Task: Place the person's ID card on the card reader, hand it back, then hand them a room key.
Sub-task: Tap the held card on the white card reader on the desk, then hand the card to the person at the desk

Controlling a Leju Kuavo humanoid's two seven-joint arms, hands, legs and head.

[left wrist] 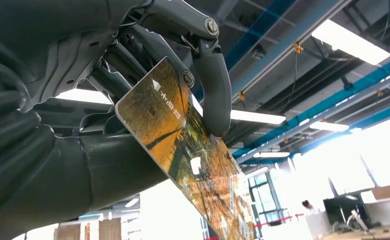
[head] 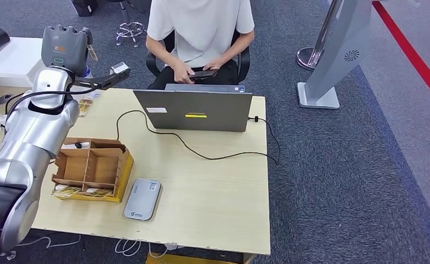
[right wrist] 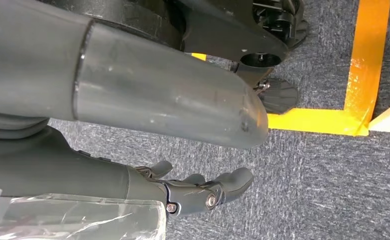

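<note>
My left hand (head: pixel 65 48) is raised above the table's far left corner. It pinches a room key card (left wrist: pixel 188 150), printed in orange and yellow, between thumb and fingers (left wrist: pixel 213 85). The card's edge (head: pixel 93 53) sticks out beside the hand. The grey card reader (head: pixel 142 199) lies flat near the table's front edge with nothing on it. The person (head: pixel 200 27) in a white shirt sits behind the laptop, both hands on a dark phone (head: pixel 203 73). My right hand (right wrist: pixel 197 192) hangs over the carpet, fingers loosely apart and holding nothing.
A cardboard compartment box (head: pixel 91 165) with yellow cards along its front stands left of the reader. A grey laptop (head: pixel 195 110) sits at the table's far edge, its black cable (head: pixel 201 155) trailing across the top. A grey stand (head: pixel 333 55) rises on the carpet at right.
</note>
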